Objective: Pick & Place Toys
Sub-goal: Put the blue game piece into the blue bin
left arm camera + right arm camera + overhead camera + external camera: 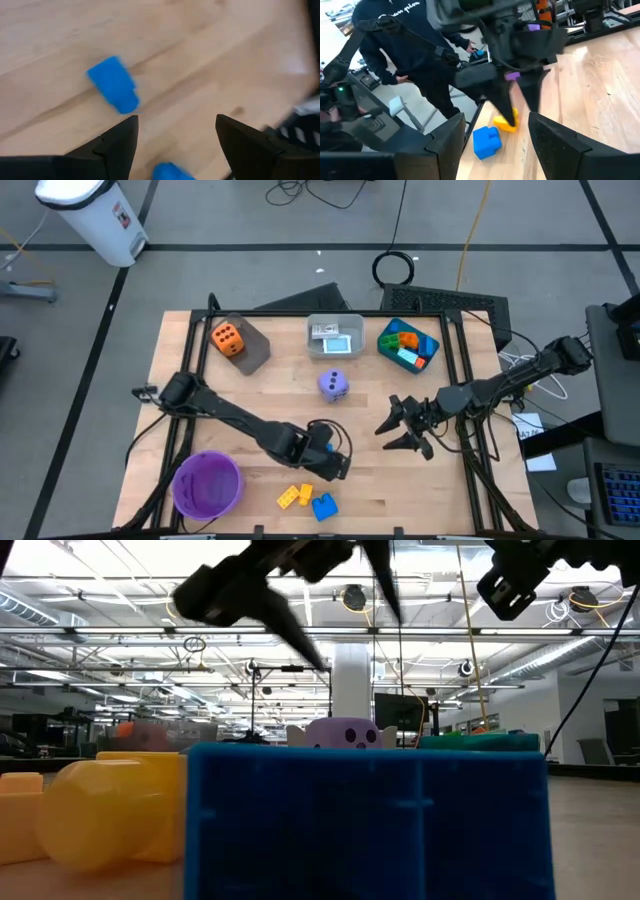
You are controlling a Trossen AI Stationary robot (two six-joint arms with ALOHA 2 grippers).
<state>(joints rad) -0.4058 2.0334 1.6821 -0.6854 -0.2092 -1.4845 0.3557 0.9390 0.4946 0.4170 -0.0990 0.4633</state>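
Note:
A blue brick [324, 506] and a yellow brick [293, 496] lie flat on the wooden table near its front edge. My left gripper [330, 462] hangs open just above and behind them, pointing steeply down; in its wrist view the blue brick [114, 84] lies beyond the spread fingertips, untouched. The low view has both bricks close up, blue [365, 820] and yellow [110, 810], with the left fingers [290, 630] overhead. A purple die [334, 384] sits mid-table. My right gripper [395, 430] is open, held level right of centre, and touches nothing.
A purple bowl [207, 483] stands at the front left. Along the far side are a tipped grey bin with an orange die [227, 337], a white bin [335, 335] and a teal bin of bricks [408, 345]. A person in dark clothes [415, 45] stands beyond the table's front edge.

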